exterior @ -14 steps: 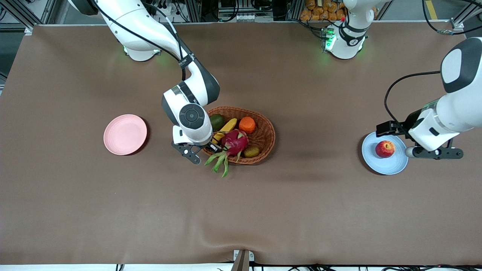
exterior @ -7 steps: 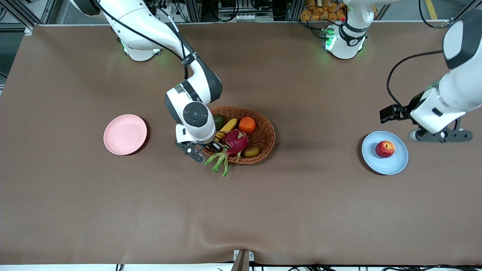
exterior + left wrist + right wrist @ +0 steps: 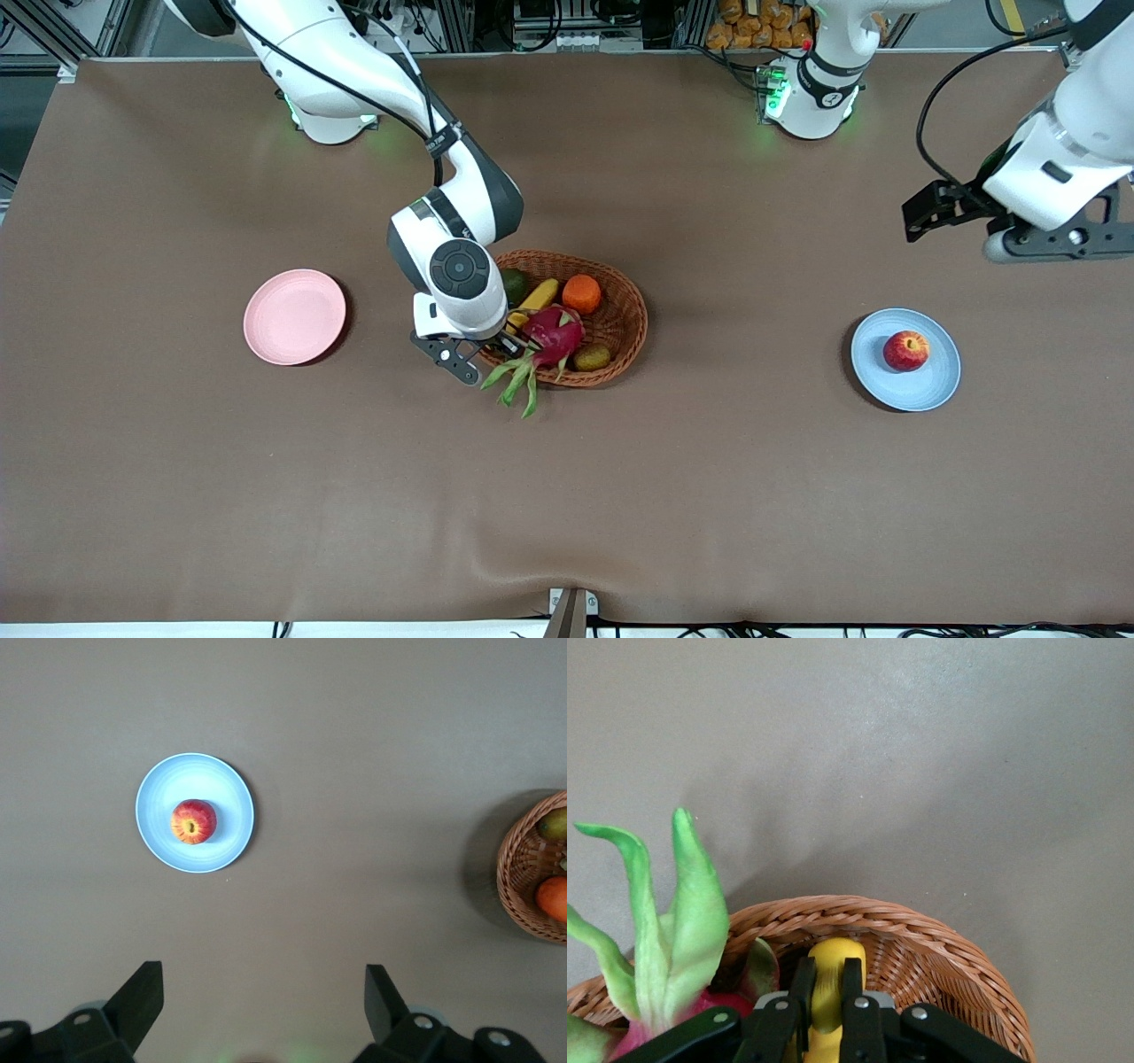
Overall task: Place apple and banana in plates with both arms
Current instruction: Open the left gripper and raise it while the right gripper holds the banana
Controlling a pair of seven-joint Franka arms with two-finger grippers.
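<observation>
Right end effector (image 3: 483, 347) is down in the basket (image 3: 620, 332), its fingers (image 3: 804, 988) pinching one end of the banana (image 3: 535, 299), as the right wrist view shows. That banana lies in the basket between the avocado (image 3: 511, 285) and the orange (image 3: 581, 293), with the dragon fruit (image 3: 551, 337) just beside it on the side nearer the front camera.

Toward the right arm's end of the desk (image 3: 177, 496) from the basket, the pink plate (image 3: 295, 316) sits bare. Toward the left arm's end, well apart from the basket, the apple (image 3: 905, 350) rests upright on the blue plate (image 3: 912, 385). Left end effector (image 3: 1050, 239) hangs over bare desk farther from the front camera than that plate, fingers (image 3: 142, 997) spread wide and holding nothing.

By my reading, half the task is done: apple plated. The banana is gripped but not lifted, and its carry to the pink plate remains.

Against the earlier frames, the left end effector has risen off the blue plate and drawn back toward its base, while the right one has barely shifted at the basket.
</observation>
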